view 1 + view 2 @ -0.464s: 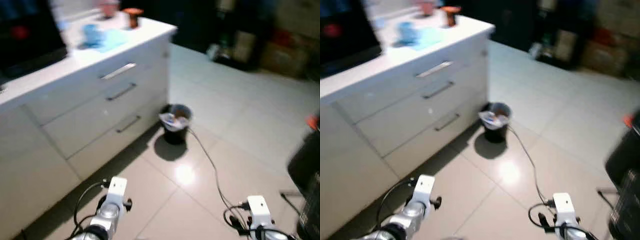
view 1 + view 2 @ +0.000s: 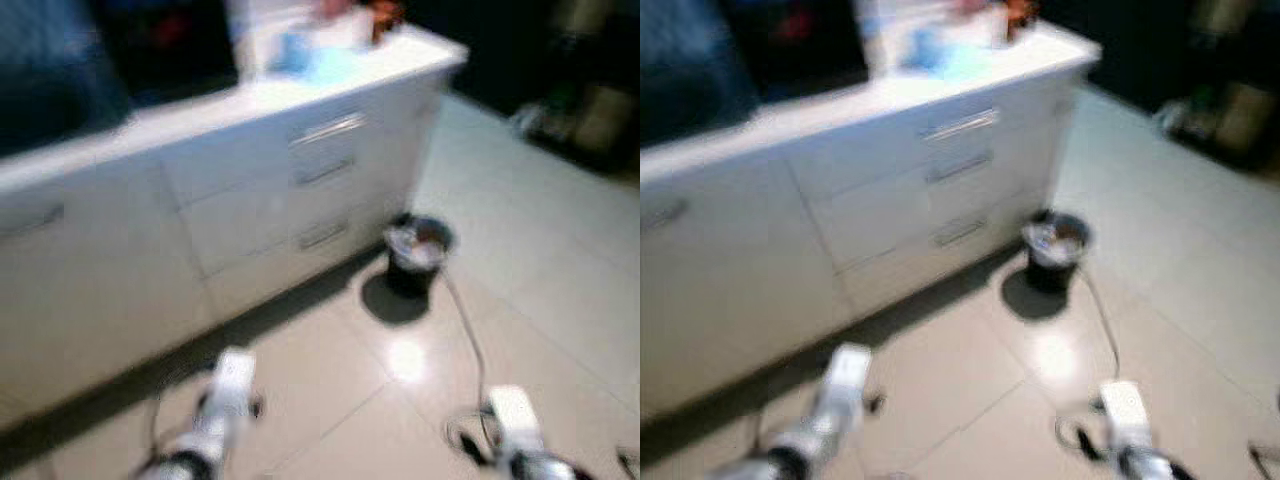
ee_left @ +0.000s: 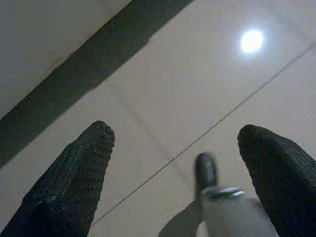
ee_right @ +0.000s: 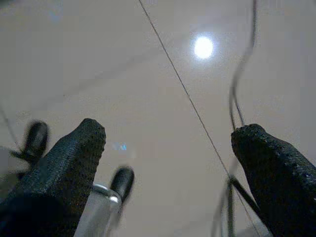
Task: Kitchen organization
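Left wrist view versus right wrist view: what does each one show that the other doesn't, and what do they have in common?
The left wrist view adds the white cabinet base and the dark shadow strip along it, beyond the open left end effector. The right wrist view adds a black cable trailing over the floor, beyond the open right end effector. Shared: pale floor tiles, a grout line and a bright light reflection.

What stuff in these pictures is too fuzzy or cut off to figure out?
- Things on the white counter: eye views, motion blur leaves pale blue and reddish blobs.
- Small black bin on the floor: eye views, contents too blurred to name.
- Dark goods at the far wall: eye views, blurred and cut by the edge.
- Floor cable: right wrist view, both ends run past the edges.
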Robot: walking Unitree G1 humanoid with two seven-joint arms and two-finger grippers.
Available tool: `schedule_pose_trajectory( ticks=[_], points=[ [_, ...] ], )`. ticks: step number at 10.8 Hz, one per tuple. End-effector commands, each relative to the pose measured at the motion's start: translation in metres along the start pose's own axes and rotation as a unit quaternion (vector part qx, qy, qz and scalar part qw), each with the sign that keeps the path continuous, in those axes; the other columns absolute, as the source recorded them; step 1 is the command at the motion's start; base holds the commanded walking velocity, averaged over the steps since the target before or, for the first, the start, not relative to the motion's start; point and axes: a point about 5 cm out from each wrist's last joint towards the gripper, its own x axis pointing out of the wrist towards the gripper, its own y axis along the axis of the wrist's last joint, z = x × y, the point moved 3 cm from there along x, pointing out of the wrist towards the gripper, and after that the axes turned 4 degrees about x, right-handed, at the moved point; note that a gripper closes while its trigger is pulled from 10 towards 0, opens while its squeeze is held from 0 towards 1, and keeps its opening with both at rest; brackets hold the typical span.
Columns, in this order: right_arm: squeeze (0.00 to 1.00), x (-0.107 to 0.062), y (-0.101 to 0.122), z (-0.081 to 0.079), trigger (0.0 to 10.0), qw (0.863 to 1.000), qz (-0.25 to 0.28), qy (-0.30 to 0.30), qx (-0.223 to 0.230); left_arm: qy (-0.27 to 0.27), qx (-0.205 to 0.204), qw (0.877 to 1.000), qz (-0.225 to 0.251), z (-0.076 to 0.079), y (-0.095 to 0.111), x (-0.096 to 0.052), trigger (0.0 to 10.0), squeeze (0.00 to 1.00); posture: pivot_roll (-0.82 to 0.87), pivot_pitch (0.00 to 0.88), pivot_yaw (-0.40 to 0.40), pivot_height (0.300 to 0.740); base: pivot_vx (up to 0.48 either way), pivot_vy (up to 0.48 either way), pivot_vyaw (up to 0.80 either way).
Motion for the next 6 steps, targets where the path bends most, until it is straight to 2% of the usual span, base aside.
schedule_pose_trajectory(
  ticks=[1, 3, 6],
  points=[
    [0.0, -0.0023, -0.0035, 0.0064, 10.0, 1.0, -0.007, -0.007, -0.004, -0.006, 0.006, 1.0, 0.005, 0.0051, 0.004, 0.0001, 10.0, 0.0, 0.04, 0.015, 0.012, 0.74, 0.0, 0.0, 0.79],
    [0.0, -0.0024, -0.0035, 0.0068, 10.0, 1.0, -0.006, -0.008, -0.001, -0.005, 0.007, 1.0, 0.006, 0.0051, 0.0042, 0.0001, 10.0, 0.0, 0.04, 0.017, 0.013, 0.74, 0.0, 0.0, 0.63],
    [0.0, -0.0023, -0.0031, 0.0066, 10.0, 1.0, -0.006, -0.006, -0.001, -0.002, 0.008, 1.0, 0.015, 0.0044, 0.0064, 0.0001, 10.0, 0.0, 0.04, 0.019, 0.012, 0.74, 0.0, 0.0, 0.0]
  ],
)
